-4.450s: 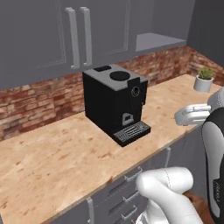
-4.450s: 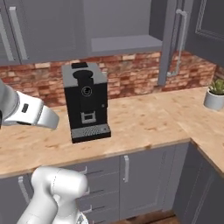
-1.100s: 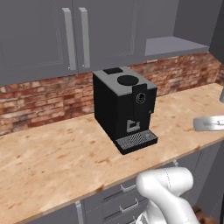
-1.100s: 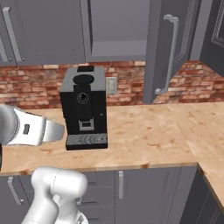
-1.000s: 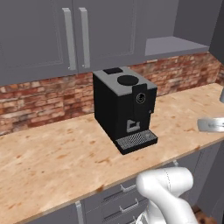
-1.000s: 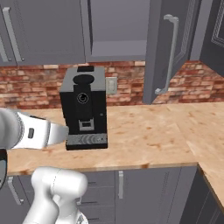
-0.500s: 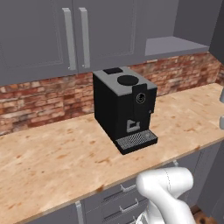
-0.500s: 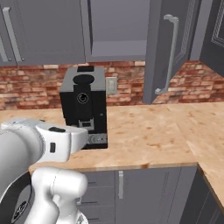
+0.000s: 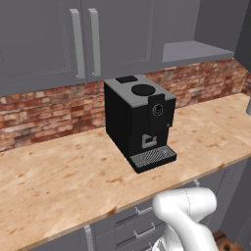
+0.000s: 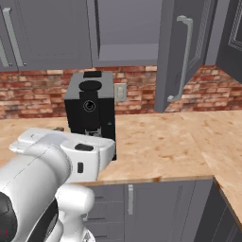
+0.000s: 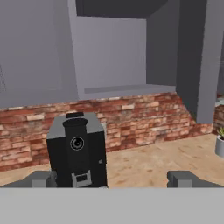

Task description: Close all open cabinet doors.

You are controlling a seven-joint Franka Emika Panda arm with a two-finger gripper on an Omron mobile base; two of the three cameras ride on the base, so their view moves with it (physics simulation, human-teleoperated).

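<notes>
Brick wall and wood counter are stretching ahead as the gripper, fingers spread wide and gripping nothing, is facing the coffee machine. The open door is hanging up to its right, edge-on, likely the next target.

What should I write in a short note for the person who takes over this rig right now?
Claw: open, holding nothing, facing the coffee machine and the open cupboard above it.
Open cabinet door: swung out toward the room, right of the coffee machine, handle facing the right base camera.
Closed cabinet doors: the pair on the left, handles side by side.
Done: no door is shut by the claw yet, as far as things lie now.
Left: bring the claw to the open door and push it closed.
</notes>
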